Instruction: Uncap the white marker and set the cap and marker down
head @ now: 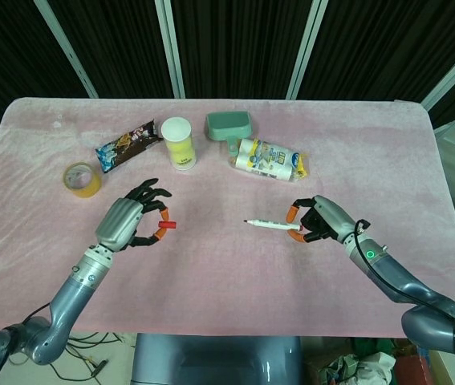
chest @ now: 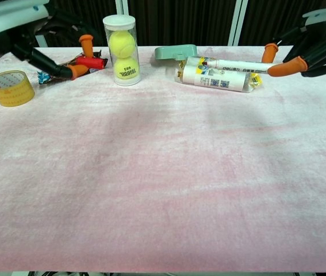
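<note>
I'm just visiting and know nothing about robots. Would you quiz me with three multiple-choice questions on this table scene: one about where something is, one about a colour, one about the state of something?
1. Where is the roll of yellow tape?
A. near the table's left edge
B. beside the right hand
C. on the green container

2. What colour is the marker cap?
A. blue
B. red
C. white

3. What is the state of the white marker?
A. capped, lying on the table
B. uncapped, held by the right hand
C. uncapped, held by the left hand

Answers:
1. A: in the head view the tape sits far left, beyond the snack bar.
2. B: the small piece pinched by the left hand is red.
3. B: the right hand pinches the marker's rear end, its bare tip pointing toward the left hand, the cap well apart from it.
</note>
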You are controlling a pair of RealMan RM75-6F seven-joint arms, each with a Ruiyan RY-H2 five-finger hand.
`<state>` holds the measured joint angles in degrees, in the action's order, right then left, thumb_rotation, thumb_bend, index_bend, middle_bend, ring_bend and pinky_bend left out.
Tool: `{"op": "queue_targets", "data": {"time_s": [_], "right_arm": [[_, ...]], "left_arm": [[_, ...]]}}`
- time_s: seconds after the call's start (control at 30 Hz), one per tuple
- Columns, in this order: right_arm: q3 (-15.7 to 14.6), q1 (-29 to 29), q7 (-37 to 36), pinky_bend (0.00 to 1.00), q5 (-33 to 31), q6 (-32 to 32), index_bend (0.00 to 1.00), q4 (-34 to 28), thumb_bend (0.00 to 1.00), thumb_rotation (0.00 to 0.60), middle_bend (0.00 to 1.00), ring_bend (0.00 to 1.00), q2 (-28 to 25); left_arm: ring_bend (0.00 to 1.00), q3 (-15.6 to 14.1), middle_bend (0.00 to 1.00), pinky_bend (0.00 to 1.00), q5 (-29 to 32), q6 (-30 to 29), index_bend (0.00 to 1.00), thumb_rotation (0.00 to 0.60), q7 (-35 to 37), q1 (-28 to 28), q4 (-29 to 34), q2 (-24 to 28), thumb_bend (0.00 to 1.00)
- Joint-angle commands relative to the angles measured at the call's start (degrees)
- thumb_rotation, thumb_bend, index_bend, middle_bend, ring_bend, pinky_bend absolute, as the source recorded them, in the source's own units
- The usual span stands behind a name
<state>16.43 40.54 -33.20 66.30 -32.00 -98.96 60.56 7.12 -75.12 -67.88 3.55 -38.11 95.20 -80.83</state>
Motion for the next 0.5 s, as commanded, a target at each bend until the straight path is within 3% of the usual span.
{"op": "queue_targets", "data": {"time_s": [0.03, 0.27, 0.5], "right_arm": [[-0.8, -0.1, 1.0, 0.95, -0.6, -0.4, 0.87, 0.8, 0.46, 0.600, 1.00, 1.00, 1.1], [-2.5, 0.3, 3.9, 0.95, -2.0, -1.2, 0.87, 3.3, 0.46, 0.600, 1.00, 1.00, 4.5], [-4.0, 1.6, 7.7, 0.94, -3.5, -1.1, 0.87, 6.2, 0.46, 0.600, 1.00, 1.00, 8.2]], "left_arm": [[0.05, -2.1, 0.25, 0.16, -1.5, -0.7, 0.54, 0.600, 3.4, 2.2, -3.8, -1.3, 0.47], [0.05, -2.7, 0.25, 0.16, -2.3, -1.5, 0.52, 0.600, 10.0, 4.7, -11.0, -3.7, 0.43], [0.04, -2.0, 0.24, 0.16, -1.3, 0.3, 0.51, 0.600, 13.8, 5.2, -19.8, -9.8, 0.43]]}}
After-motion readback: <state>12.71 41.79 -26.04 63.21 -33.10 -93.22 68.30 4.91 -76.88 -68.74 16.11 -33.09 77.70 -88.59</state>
